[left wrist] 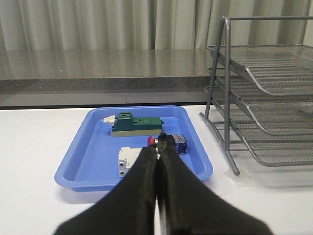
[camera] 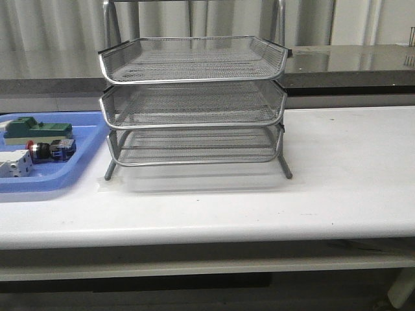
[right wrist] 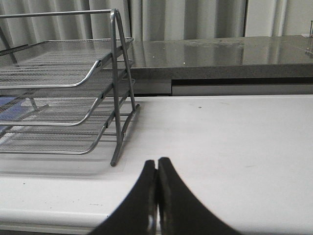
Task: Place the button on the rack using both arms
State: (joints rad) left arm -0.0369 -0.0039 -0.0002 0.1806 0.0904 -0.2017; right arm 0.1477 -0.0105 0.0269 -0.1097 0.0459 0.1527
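White table (camera: 350, 175) holds the rack (camera: 193, 97); both grippers (left (left wrist: 157, 147), right (right wrist: 157, 164)) pressed closed, left partly hiding the button (left wrist: 177, 143).

I see the red-capped button (camera: 48, 149) lying on its side in the blue tray (camera: 87, 148), left of my upright three-tier silver mesh rack (camera: 193, 103).

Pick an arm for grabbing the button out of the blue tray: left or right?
Left. The left gripper faces the blue tray, with the button just beyond its shut fingertips. The right gripper, also shut, sits on the far side of the rack, over bare table.
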